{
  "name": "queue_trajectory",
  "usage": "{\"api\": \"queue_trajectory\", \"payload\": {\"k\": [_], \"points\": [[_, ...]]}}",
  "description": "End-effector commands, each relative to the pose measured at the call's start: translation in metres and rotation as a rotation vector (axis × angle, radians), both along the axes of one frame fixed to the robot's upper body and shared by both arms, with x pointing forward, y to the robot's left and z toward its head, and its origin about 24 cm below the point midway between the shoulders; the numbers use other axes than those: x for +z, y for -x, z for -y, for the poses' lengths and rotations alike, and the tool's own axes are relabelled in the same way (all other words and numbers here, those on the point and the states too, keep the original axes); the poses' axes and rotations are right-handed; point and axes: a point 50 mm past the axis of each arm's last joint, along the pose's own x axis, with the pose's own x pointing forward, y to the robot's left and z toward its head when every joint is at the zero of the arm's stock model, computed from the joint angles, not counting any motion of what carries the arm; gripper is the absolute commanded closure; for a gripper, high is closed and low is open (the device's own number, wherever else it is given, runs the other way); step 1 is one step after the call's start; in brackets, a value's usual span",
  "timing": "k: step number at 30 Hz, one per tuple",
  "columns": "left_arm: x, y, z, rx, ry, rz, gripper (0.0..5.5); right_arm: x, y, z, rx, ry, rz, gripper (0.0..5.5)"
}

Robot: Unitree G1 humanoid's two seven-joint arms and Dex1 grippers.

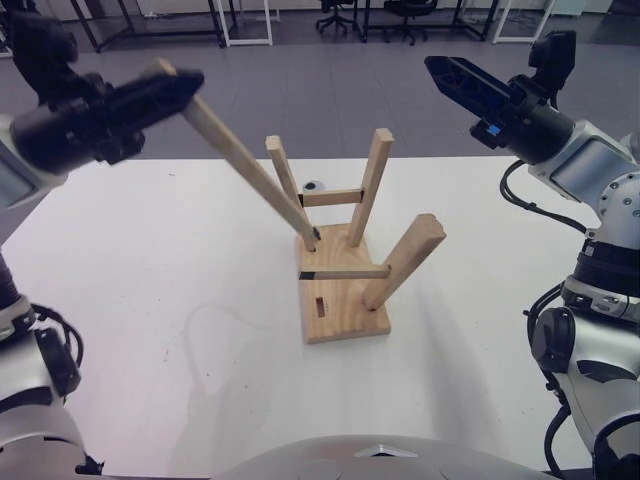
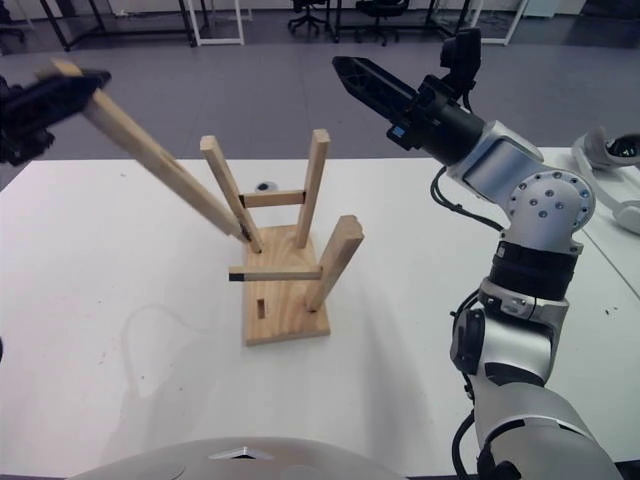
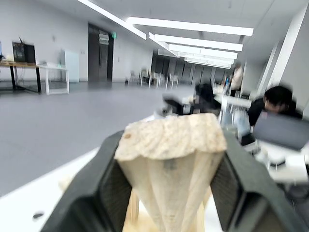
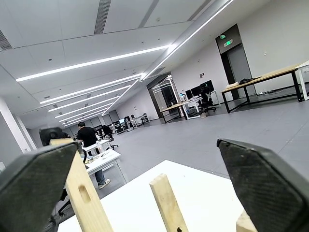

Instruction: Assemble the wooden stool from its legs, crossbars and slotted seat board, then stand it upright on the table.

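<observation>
On the desk (image 1: 150, 260), upturned seat board (image 1: 340, 320) carrying three legs (image 1: 372, 185); fourth leg (image 1: 250, 167) pinched aslant in left jaws, tip near the board; right jaws spread aloft. Risk: slanted push jamming or tipping the board

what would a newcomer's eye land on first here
The half-built stool stands upside down on its seat board in the middle of the table, three legs pointing up. The left gripper holds the fourth leg slanting down to the board. The right gripper hangs open above the far right.
</observation>
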Motion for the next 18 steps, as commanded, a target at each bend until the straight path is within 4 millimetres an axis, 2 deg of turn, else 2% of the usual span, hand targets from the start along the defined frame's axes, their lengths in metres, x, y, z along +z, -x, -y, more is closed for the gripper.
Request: {"api": "queue_trajectory", "payload": {"k": [1, 3, 6, 9, 11, 18], "points": [[-0.026, 0.003, -0.003, 0.019, -0.186, -0.007, 3.46, 0.002, 0.003, 0.008, -0.046, -0.001, 0.021, 0.1], [-0.04, 0.005, 0.001, -0.001, -0.236, -0.005, 3.46, 0.002, 0.003, 0.008, -0.052, -0.003, 0.024, 0.1], [-0.073, 0.018, 0.015, -0.055, -0.428, 0.011, 3.46, 0.007, 0.007, 0.006, -0.041, 0.0, 0.048, 0.1], [-0.087, 0.023, 0.023, -0.071, -0.414, 0.024, 3.46, 0.009, 0.009, 0.001, -0.013, 0.018, 0.056, 0.1], [-0.086, 0.026, 0.028, -0.07, -0.388, 0.047, 3.46, 0.01, 0.008, 0.002, -0.008, 0.022, 0.056, 0.1], [-0.063, 0.034, 0.039, -0.086, -0.285, 0.151, 3.46, 0.007, 0.008, 0.003, -0.001, 0.031, 0.045, 0.1]]}}
